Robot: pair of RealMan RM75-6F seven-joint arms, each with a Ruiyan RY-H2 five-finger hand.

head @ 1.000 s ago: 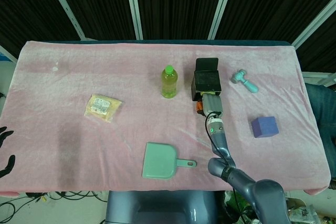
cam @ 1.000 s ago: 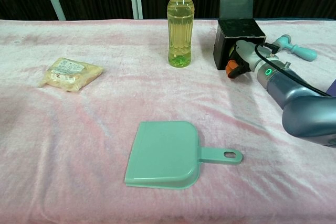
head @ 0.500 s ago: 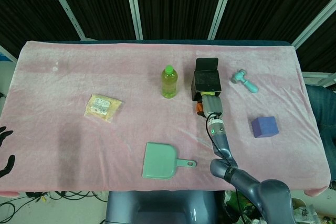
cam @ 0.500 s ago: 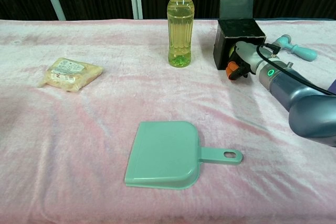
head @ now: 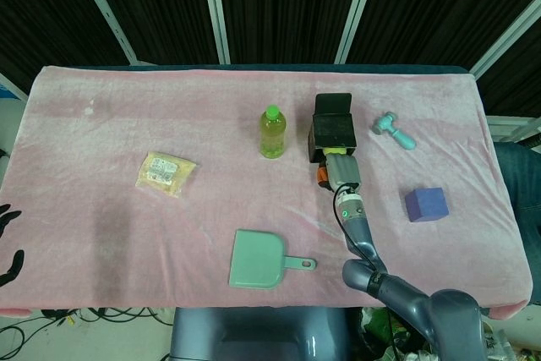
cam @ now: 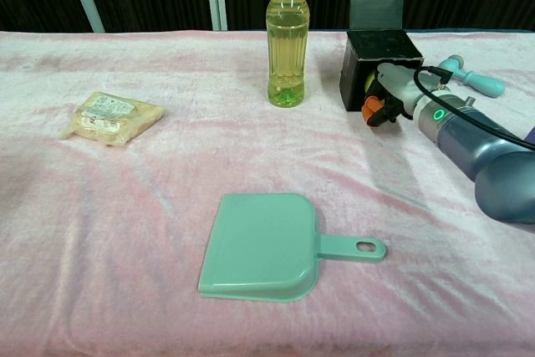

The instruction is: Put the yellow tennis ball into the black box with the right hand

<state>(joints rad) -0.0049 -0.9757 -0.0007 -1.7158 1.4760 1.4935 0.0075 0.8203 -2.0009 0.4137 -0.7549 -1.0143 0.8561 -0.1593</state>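
Note:
The black box [head: 333, 130] stands open at the back centre-right, its lid up behind it; the chest view shows the black box [cam: 374, 54] too. My right hand [head: 341, 172] is at the box's near side, closed in front of the yellow tennis ball [head: 336, 152]. Only a sliver of the ball [cam: 370, 82] shows between the right hand [cam: 394, 94] and the box's front. The ball is inside the box's open front. Dark fingers of my left hand [head: 8, 243] show at the table's far left edge, spread and holding nothing.
A green drink bottle [cam: 287, 38] stands left of the box. A teal dustpan [cam: 267, 246] lies in the near middle and a snack packet [cam: 109, 115] lies at left. A teal toy hammer [head: 394, 131] and a purple cube [head: 424, 204] lie right of the box.
My right hand and forearm have shifted slightly to the right along the box's front, not holding the ball. Nothing else has moved.

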